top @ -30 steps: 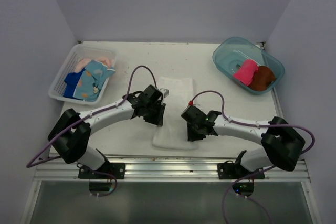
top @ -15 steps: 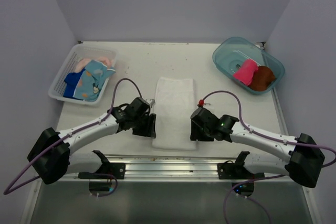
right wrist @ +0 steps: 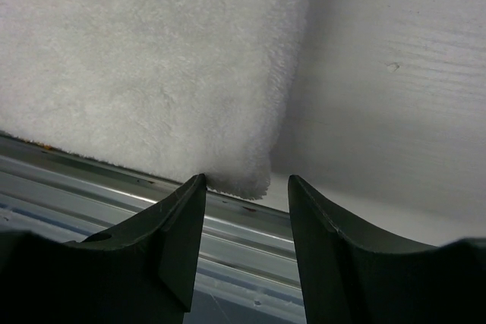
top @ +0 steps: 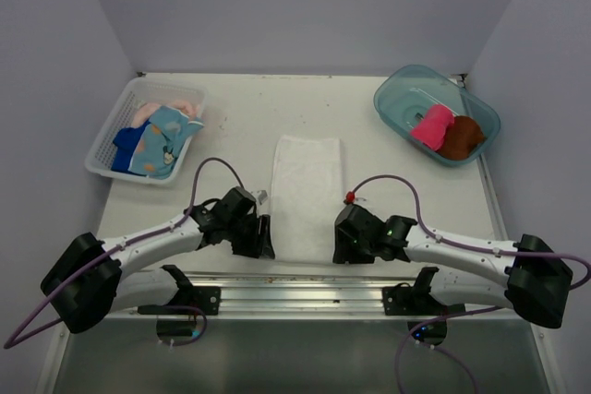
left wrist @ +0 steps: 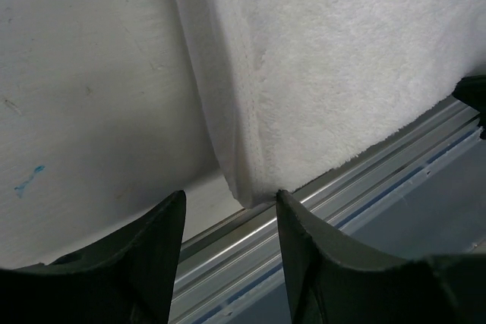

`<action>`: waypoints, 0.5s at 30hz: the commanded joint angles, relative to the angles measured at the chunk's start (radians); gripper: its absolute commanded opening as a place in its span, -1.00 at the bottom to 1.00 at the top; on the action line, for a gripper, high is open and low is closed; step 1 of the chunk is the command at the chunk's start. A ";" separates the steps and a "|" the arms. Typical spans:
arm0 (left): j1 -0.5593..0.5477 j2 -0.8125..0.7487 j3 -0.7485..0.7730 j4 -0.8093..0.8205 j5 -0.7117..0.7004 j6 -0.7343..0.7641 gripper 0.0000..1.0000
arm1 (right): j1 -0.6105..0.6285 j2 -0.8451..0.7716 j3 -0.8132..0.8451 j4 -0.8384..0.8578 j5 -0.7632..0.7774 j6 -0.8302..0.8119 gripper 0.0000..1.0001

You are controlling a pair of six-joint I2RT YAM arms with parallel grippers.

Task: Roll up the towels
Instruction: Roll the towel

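White terry, folded into a long strip, lies flat on the middle of the table (top: 231,108): this white towel (top: 305,193) has its near short edge at the aluminium rail (top: 305,294) along the table's front.

The left gripper (left wrist: 229,196) sits low at the towel's near left corner. Its two dark fingers are spread apart with the stitched corner in the gap between them, and they grasp nothing. The right gripper (right wrist: 245,180) mirrors it at the near right corner, with the fingers likewise parted, the fuzzy corner between the tips and nothing clamped. Whether either fingertip touches the cloth cannot be told.

Far left of the white towel stands a white lattice basket (top: 102,149). It holds a light blue towel with cartoon print (top: 162,140) on top, a royal blue towel (top: 125,147) beside it and a pale peach towel (top: 180,103) at the back. The print is too small to read.

Far right of the white towel stands a clear teal tub (top: 392,99) with a rolled hot pink towel (top: 431,125) and a rolled brown towel (top: 460,137) touching each other inside.

A purple cable (top: 211,165) arches over the left arm beside the towel's left edge, and another loops over the right arm. A small red knob (top: 351,197) tops the right wrist, just beside the towel's right edge.
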 commanded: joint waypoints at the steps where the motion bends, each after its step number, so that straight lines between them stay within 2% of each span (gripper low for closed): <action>1: -0.005 -0.020 -0.018 0.076 0.040 -0.025 0.08 | 0.003 -0.016 -0.024 0.049 0.002 0.040 0.02; 3: -0.005 -0.026 -0.027 0.085 0.049 -0.036 -0.02 | 0.003 -0.023 -0.036 0.049 0.004 0.048 0.01; 6: -0.006 -0.040 -0.042 0.093 0.056 -0.040 -0.03 | 0.003 -0.055 -0.059 0.057 0.001 0.063 -0.03; 10: -0.008 -0.037 -0.045 0.093 0.073 -0.034 0.01 | 0.005 -0.076 -0.061 0.045 -0.004 0.065 -0.10; 12: -0.008 -0.027 -0.050 0.092 0.076 -0.034 0.14 | 0.005 -0.084 -0.056 0.036 0.001 0.060 -0.10; 15: -0.011 -0.026 -0.058 0.102 0.095 -0.034 0.10 | 0.006 -0.082 -0.056 0.049 -0.008 0.052 -0.07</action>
